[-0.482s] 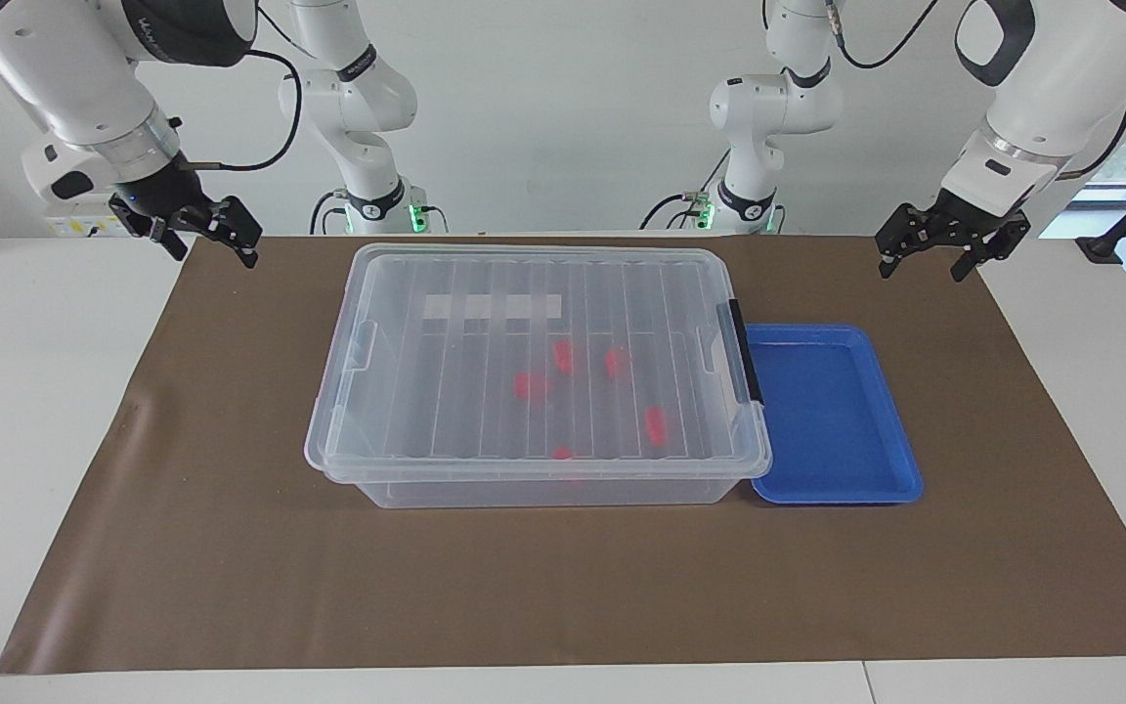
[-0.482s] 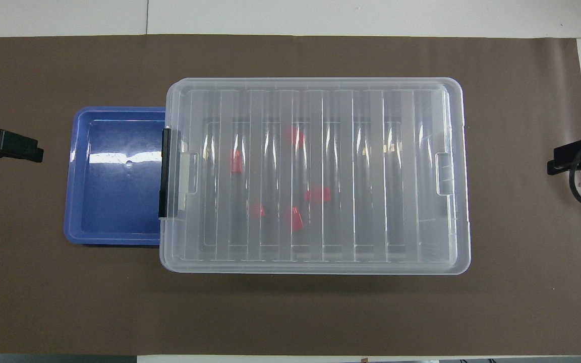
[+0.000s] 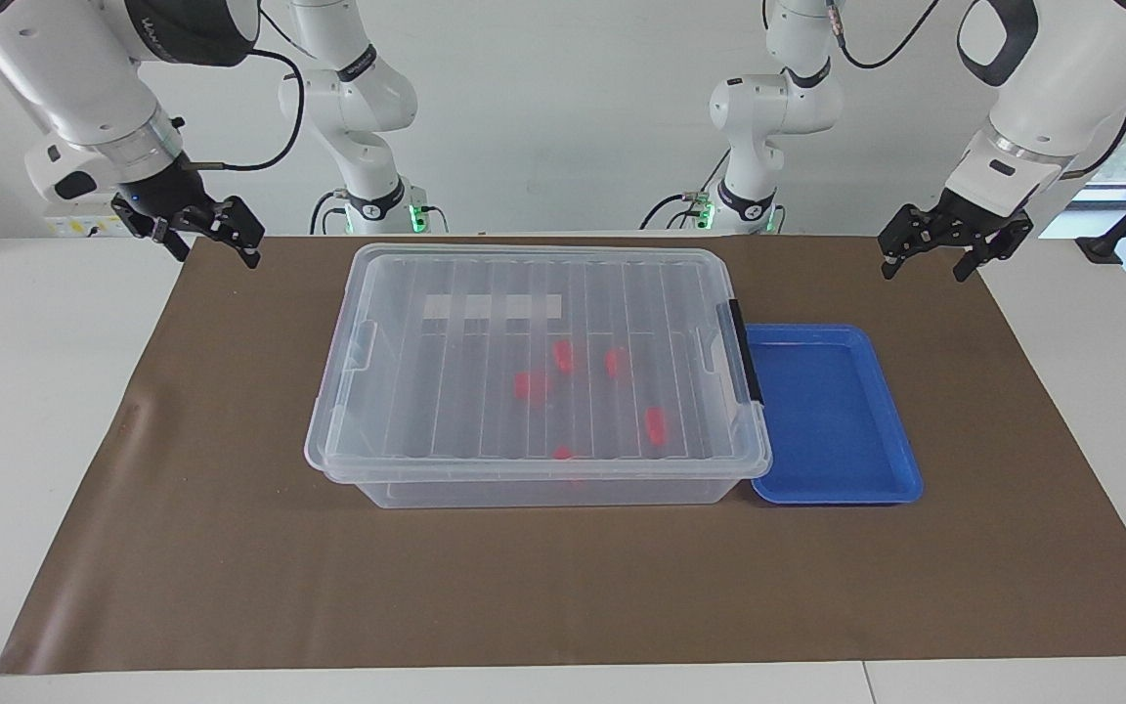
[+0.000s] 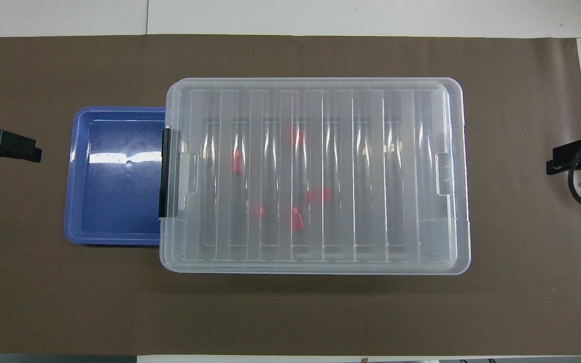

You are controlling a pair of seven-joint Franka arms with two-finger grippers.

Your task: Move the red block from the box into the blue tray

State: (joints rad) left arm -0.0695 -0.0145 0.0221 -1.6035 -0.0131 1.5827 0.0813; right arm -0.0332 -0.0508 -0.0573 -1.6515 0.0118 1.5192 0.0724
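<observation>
The clear box (image 3: pixel 485 342) (image 4: pixel 351 166) sits mid-mat with its ribbed lid on and a black latch (image 3: pixel 745 352) at the end toward the left arm. Several red blocks lie inside, seen through the lid, among them one red block (image 3: pixel 531 384) (image 4: pixel 317 194) near the middle. The blue tray (image 3: pixel 832 411) (image 4: pixel 114 191) is empty and butts against the box's latch end. My left gripper (image 3: pixel 925 262) (image 4: pixel 23 147) hangs open over the mat's edge at the left arm's end. My right gripper (image 3: pixel 216 252) (image 4: pixel 560 164) hangs open over the mat's edge at the right arm's end. Neither touches anything.
A brown mat (image 3: pixel 231 548) covers most of the white table (image 3: pixel 35 391). A white label strip (image 3: pixel 492 307) shows on the box. Bare mat runs along the box on the side farther from the robots and at both ends.
Both grippers have stayed practically still in the facing view. The box, blocks and tray have not moved.
</observation>
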